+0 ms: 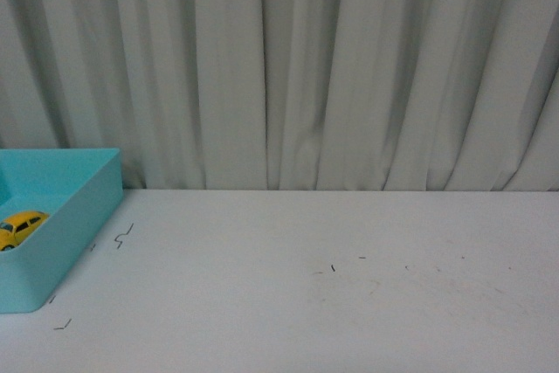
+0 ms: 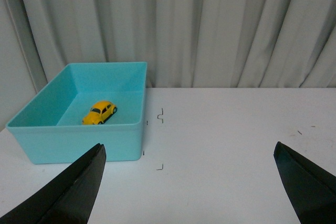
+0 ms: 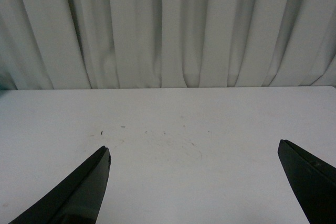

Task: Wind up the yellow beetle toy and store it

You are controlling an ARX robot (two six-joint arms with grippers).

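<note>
The yellow beetle toy (image 1: 19, 227) sits on its wheels inside a turquoise bin (image 1: 83, 216) at the table's left edge. It also shows in the left wrist view (image 2: 100, 112), resting on the floor of the bin (image 2: 89, 140). My left gripper (image 2: 189, 153) is open and empty, held back from the bin over the white table. My right gripper (image 3: 194, 153) is open and empty over bare table. Neither arm shows in the front view.
The white table (image 1: 332, 286) carries small black corner marks (image 1: 124, 235) beside the bin and faint scuffs near the middle. A grey pleated curtain (image 1: 306, 67) hangs close behind the table's far edge.
</note>
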